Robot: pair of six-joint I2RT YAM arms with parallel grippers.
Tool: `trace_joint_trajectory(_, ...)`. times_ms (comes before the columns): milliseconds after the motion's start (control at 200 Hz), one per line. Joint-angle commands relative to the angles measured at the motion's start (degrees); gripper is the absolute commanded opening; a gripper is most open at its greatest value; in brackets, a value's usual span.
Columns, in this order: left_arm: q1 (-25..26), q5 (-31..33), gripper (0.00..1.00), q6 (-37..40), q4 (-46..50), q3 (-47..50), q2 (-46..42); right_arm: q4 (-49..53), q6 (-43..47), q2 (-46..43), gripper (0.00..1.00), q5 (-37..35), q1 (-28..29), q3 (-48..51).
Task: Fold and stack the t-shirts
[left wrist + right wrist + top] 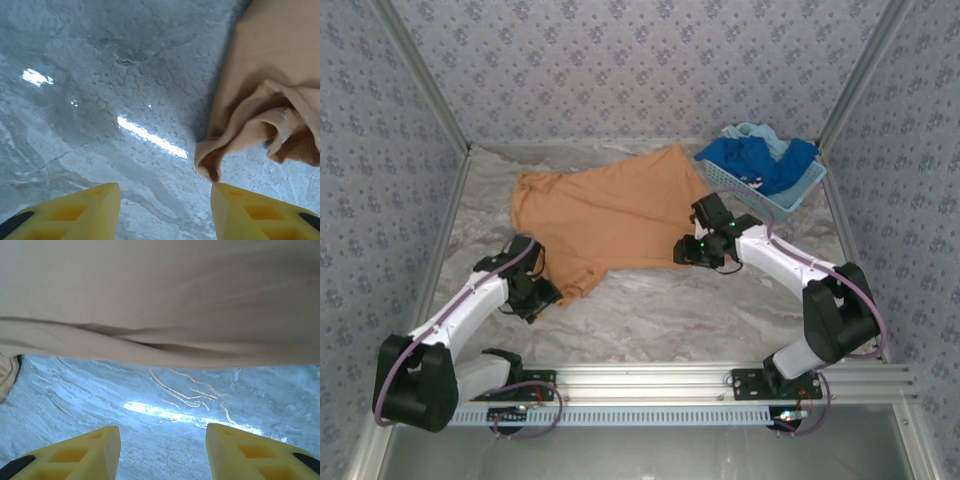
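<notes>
Hovers with left hand (165,200) and right hand (162,440) parted, empty, at near edge of orange t-shirt (610,215); risks grabbing only bunched corner, dragging cloth into wrinkles.

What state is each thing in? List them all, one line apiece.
orange t-shirt: spread out, unfolded, near-left corner bunched.
basket: upright, holding two shirts.
royal blue t-shirt: crumpled in the basket.
pale aqua t-shirt: crumpled in the basket, behind the blue one.
left gripper: open, empty, beside the bunched corner.
right gripper: open, empty, at the orange shirt's edge.
</notes>
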State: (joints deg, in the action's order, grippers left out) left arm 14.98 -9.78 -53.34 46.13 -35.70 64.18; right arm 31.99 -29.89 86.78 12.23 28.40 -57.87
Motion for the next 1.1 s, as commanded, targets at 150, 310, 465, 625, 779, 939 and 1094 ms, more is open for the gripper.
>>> trace_joint_trajectory(150,-0.97,-2.67,0.51,-4.50,-6.05,3.88,-2.94,-0.79,-0.11,0.40,0.51,4.13,-3.48,1.14)
trace_joint_trajectory(310,-3.61,-2.53,0.49,-8.01,-11.59,5.52,-6.08,-0.49,0.40,0.84,0.50,4.34,-3.77,0.61)
trace_joint_trajectory(465,-3.38,-2.38,0.49,-8.21,-12.18,0.17,-4.60,-0.78,0.28,1.34,0.50,3.91,-3.62,0.65)
trace_joint_trajectory(625,2.07,-2.69,0.47,-9.83,-9.56,-4.65,0.06,-0.76,-0.02,1.40,0.49,3.96,-3.57,0.65)
trace_joint_trajectory(779,9.68,-1.30,0.46,-16.35,-10.86,-6.38,3.68,-4.29,0.04,-0.49,0.49,6.74,-3.35,1.14)
trace_joint_trajectory(939,11.45,1.35,0.44,-13.96,-12.09,-7.49,9.42,-18.35,-2.34,-5.15,0.49,18.18,-2.05,5.84)
trace_joint_trajectory(1094,11.77,2.13,0.44,-7.23,-13.67,-9.53,14.22,-20.37,-4.27,-6.92,0.49,17.87,-0.97,7.25)
